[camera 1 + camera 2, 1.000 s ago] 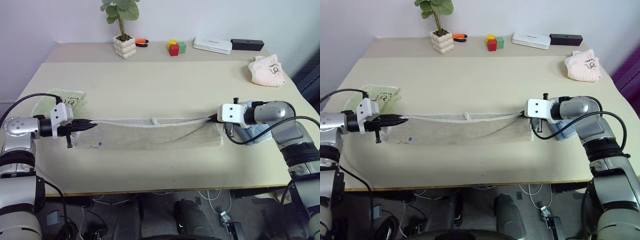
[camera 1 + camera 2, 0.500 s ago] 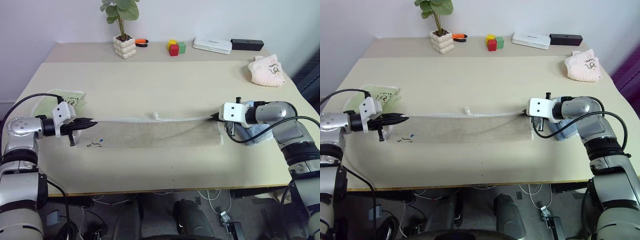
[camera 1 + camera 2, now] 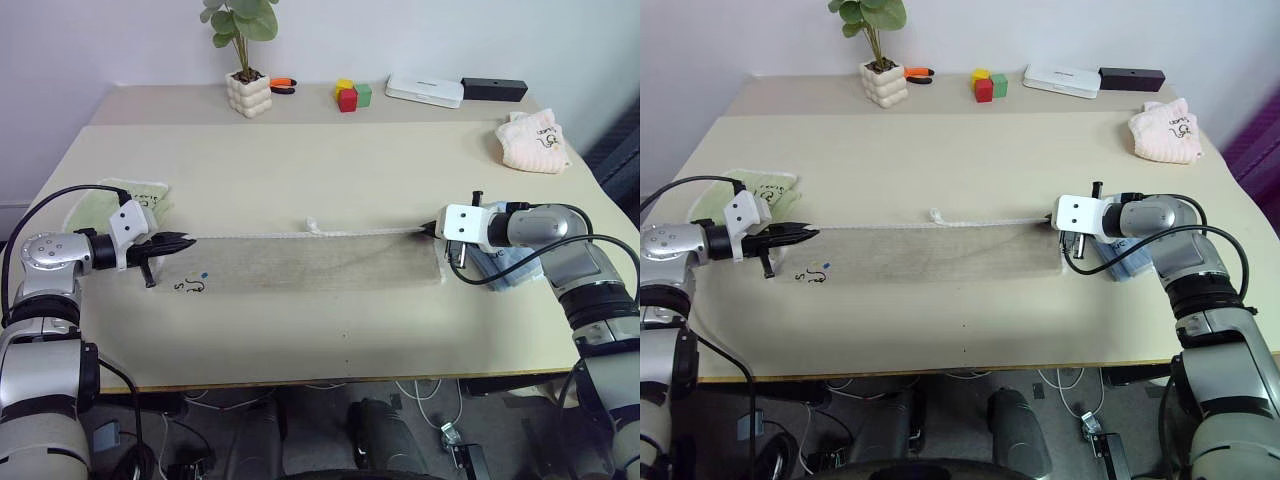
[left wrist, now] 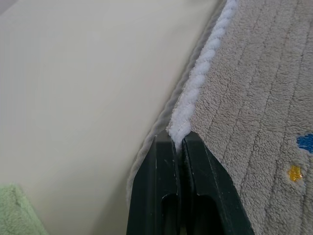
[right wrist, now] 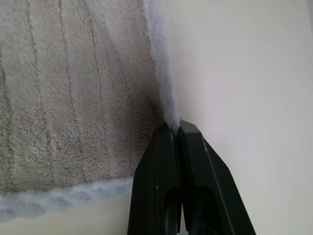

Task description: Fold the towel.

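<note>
The towel (image 3: 310, 262) is laid flat on the table (image 3: 330, 170), long axis running left to right, white-edged far hem pulled taut. Its left corner is pinched by the closed left gripper (image 3: 190, 240), its right corner by the closed right gripper (image 3: 432, 231)
</note>
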Robot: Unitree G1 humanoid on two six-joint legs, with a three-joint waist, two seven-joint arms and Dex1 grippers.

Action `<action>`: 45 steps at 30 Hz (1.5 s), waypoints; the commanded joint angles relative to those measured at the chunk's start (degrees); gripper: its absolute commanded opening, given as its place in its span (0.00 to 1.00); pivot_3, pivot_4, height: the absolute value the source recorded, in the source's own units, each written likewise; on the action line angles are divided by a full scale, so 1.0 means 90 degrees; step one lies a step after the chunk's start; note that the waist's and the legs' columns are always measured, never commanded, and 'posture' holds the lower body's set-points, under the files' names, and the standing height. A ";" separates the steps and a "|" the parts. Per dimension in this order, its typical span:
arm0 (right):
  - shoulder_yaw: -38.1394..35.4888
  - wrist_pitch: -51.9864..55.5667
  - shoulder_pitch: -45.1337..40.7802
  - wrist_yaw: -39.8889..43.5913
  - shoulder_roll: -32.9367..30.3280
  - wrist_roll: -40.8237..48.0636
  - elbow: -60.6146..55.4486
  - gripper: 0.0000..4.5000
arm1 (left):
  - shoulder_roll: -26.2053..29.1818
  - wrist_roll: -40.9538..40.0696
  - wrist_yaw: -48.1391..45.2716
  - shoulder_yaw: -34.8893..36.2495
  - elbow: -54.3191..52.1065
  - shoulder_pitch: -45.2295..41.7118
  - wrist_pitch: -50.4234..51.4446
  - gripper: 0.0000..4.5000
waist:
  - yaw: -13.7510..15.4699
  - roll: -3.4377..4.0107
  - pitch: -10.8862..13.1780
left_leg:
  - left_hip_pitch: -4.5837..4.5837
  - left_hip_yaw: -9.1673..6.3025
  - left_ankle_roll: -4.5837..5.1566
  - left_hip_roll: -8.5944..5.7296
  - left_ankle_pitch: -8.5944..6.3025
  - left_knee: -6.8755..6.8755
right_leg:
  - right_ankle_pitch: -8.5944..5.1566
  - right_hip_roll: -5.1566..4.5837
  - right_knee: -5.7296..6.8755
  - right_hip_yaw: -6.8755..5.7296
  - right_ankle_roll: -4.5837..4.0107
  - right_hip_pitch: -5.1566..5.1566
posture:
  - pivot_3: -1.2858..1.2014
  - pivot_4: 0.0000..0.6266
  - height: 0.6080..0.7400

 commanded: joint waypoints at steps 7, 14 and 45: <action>-0.0105 -0.0054 -0.0038 -0.0083 0.0046 0.0004 -0.0099 0.01 | 0.0035 0.0121 0.0283 0.0104 0.0053 -0.0110 0.0016 0.00 | 0.0002 0.0000 0.0000 | 0.0000 0.0000 0.0000 0.0000 0.0000 0.0000 | 0.0000 0.0000 0.0000 0.0000 0.0001 0.0000 | 0.52 0.24 1.00; -0.0121 -0.0027 0.0052 -0.0032 0.0023 0.0029 -0.0166 0.01 | -0.0012 0.0192 0.0483 0.0088 0.0052 -0.0129 -0.0006 0.00 | 0.0000 0.0000 0.0000 | 0.0000 0.0000 0.0000 0.0000 0.0000 0.0000 | 0.0001 0.0000 0.0000 0.0000 0.0001 0.0000 | 0.52 0.24 1.00; -0.1398 0.2349 0.0452 -0.0756 0.1213 0.2128 -0.2481 0.26 | -0.0549 -0.1690 0.0354 0.1521 -0.1965 -0.0491 0.3239 0.01 | 0.0017 -0.0002 -0.0001 | -0.0005 -0.0010 -0.0001 0.0000 0.0001 0.0005 | 0.0004 0.0000 0.0004 -0.0005 0.0006 0.0003 | 0.52 0.24 1.00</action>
